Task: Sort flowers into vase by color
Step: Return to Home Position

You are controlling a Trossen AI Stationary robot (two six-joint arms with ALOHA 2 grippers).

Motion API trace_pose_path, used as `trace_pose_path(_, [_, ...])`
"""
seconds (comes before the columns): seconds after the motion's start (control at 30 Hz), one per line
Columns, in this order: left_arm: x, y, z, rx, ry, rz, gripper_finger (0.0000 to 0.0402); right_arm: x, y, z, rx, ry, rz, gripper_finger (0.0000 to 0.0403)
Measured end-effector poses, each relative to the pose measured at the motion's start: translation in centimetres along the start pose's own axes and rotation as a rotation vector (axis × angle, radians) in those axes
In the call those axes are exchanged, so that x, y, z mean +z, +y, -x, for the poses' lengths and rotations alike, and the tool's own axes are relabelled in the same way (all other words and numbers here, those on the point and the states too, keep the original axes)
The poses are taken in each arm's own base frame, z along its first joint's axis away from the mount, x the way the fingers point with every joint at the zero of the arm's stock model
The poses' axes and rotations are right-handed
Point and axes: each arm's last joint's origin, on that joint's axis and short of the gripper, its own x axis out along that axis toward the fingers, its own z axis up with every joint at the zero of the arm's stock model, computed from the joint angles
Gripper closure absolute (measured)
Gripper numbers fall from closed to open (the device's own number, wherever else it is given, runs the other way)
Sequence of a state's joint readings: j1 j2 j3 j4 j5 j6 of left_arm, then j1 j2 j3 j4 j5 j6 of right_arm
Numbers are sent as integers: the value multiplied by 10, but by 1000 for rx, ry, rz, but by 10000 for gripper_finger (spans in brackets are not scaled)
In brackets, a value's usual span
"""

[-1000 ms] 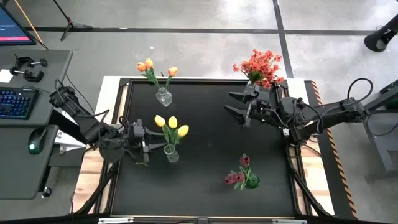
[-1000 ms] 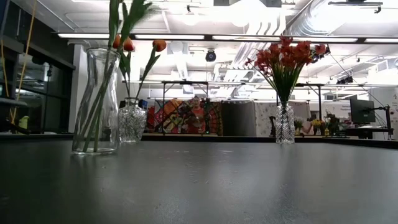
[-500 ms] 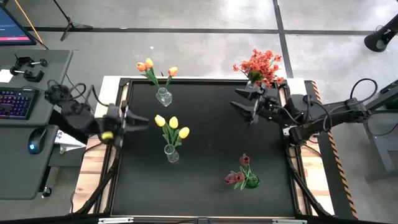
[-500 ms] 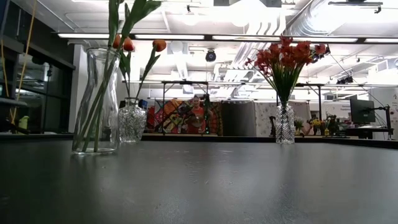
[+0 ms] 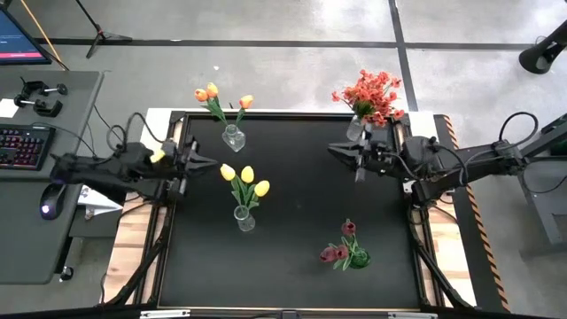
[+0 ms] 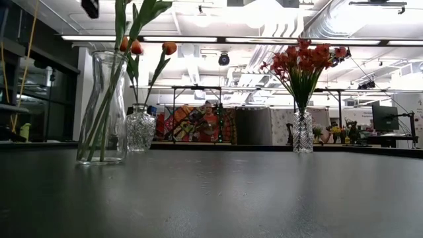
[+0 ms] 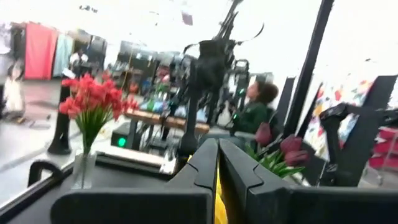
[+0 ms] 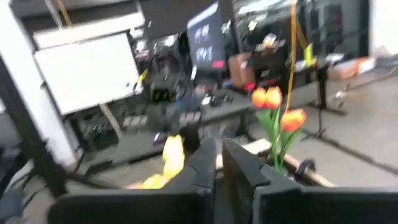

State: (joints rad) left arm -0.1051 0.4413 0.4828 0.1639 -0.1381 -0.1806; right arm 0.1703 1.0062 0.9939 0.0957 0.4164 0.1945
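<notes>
Table: a black top is seen from above, with four vases set on it and an arm reaching in from each side.
Dark pink tulips: nearest the front edge, right of centre, these are stood in the green vase, the heads leaning out to its left.
Yellow tulips: three heads are held in the tall clear vase, left of centre; in the low view the same vase is seen at the left, upright, with green stems inside.
Left gripper: it is found at the table's left edge, just beside the yellow heads and apart from them; the fingers are drawn together and nothing is held.
Right gripper: it is placed right of centre, near the back; the fingers are brought to a narrow point, with nothing between them.
Orange tulips: these are kept in the small cut-glass vase at the back edge, left of centre.
Red-orange sprays: these are gathered in the ribbed glass vase at the back right, just beyond the right gripper.
</notes>
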Motion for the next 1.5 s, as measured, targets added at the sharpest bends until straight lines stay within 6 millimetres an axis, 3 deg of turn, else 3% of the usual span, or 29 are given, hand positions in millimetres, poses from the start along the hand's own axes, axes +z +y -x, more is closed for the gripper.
trace_pose_path(0.13, [-10,8,22,-27,-64,-5,401,-8,-3,-1,1,85,-42,388])
trace_pose_path(0.4, [-54,21,50,-27,-179,62,401,-13,-15,5,-13,189,-147,400])
trace_pose_path(0.7, [-93,29,47,-19,-171,128,401,-14,-25,39,-60,336,-224,402])
trace_pose_path(0.83, [-91,29,48,-19,-181,124,401,-21,-28,61,-44,400,-243,402])
trace_pose_path(0.97, [-96,30,47,-9,-137,146,401,-47,-35,82,12,429,-296,403])
trace_pose_path(1.07, [-100,30,46,-3,-89,198,401,-81,-41,94,107,421,-386,403])
trace_pose_path(1.33, [-107,32,46,16,-26,205,401,-157,-66,97,356,43,-401,403])
trace_pose_path(1.5, [-108,32,46,20,-12,204,401,-172,-83,102,427,-91,-325,403])
